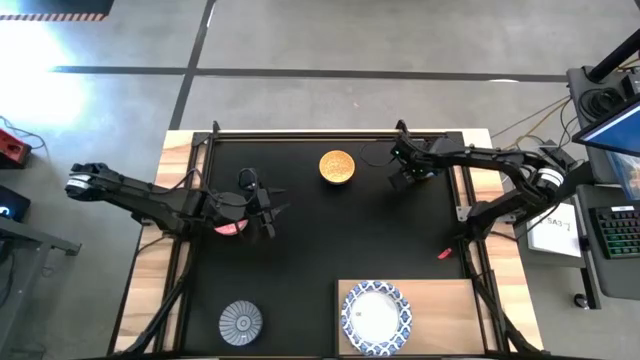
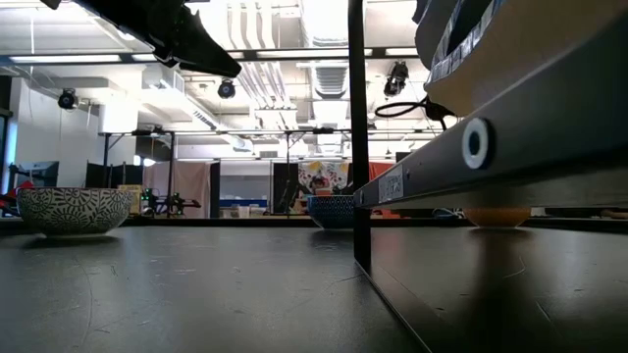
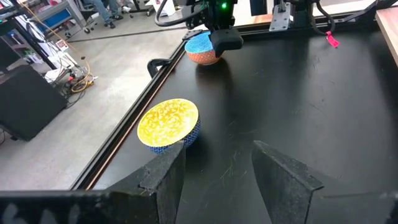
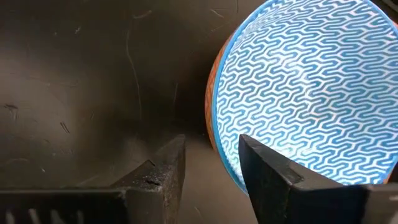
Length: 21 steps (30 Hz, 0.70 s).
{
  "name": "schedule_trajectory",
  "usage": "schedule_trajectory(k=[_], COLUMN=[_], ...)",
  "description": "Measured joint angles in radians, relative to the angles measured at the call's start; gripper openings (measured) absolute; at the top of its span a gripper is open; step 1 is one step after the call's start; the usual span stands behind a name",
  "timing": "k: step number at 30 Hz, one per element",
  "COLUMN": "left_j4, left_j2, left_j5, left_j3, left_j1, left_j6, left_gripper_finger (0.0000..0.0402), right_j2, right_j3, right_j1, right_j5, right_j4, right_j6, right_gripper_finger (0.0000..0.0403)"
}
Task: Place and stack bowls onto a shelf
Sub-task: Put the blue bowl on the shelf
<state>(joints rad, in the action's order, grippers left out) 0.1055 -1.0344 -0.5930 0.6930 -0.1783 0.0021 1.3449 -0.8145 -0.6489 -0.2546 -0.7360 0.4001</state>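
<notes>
A small bowl, blue-patterned inside and orange outside (image 4: 305,93), stands on the black mat at the far right. My right gripper (image 4: 211,168) (image 1: 405,178) comes down on it, open, with its fingers on either side of the rim. My left gripper (image 3: 217,168) (image 1: 268,212) hangs open above the mat at the left, holding nothing. Below that arm a pink-red bowl (image 1: 230,228) peeks out. A yellow bowl (image 1: 336,167) (image 3: 168,122) stands at the far middle. A grey-striped bowl (image 1: 240,320) stands near the front. A white bowl with a blue rim (image 1: 375,315) rests on the pale wood shelf (image 1: 450,300). My right gripper comes from above, slanting down, with one finger (image 4: 267,171) over the inside of the blue bowl and the other (image 4: 163,168) outside the wall, at the rim (image 4: 219,149). A gap shows beside the outer finger. I cannot tell whether the inner finger touches.
A metal frame (image 1: 330,133) borders the black mat (image 1: 330,240). A small red piece (image 1: 444,254) lies at the mat's right edge. Bare mat lies between the two arms. A desk with a keyboard (image 1: 618,230) stands beyond the table's right side.
</notes>
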Motion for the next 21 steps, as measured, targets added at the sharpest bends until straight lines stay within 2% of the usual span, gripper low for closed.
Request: schedule_trajectory(k=[12,16,21], left_j4=[0.000,0.000,0.001], left_j2=[0.000,0.000,0.000], left_j5=[0.000,0.000,0.000], left_j3=[0.000,0.000,0.000], left_j1=[0.000,0.000,0.000], left_j6=[0.000,0.000,0.000], left_gripper_finger=[0.0169,0.0169,0.0169], right_j2=[0.000,0.000,-0.005], right_j3=[0.014,0.013,0.010], right_j1=[-0.027,-0.040,-0.041], right_j5=[-0.008,0.011,0.084], right_j4=[0.043,0.040,0.020], right_j6=[0.001,-0.001,-0.001], right_gripper_finger=[0.0020,0.0012,0.0011])
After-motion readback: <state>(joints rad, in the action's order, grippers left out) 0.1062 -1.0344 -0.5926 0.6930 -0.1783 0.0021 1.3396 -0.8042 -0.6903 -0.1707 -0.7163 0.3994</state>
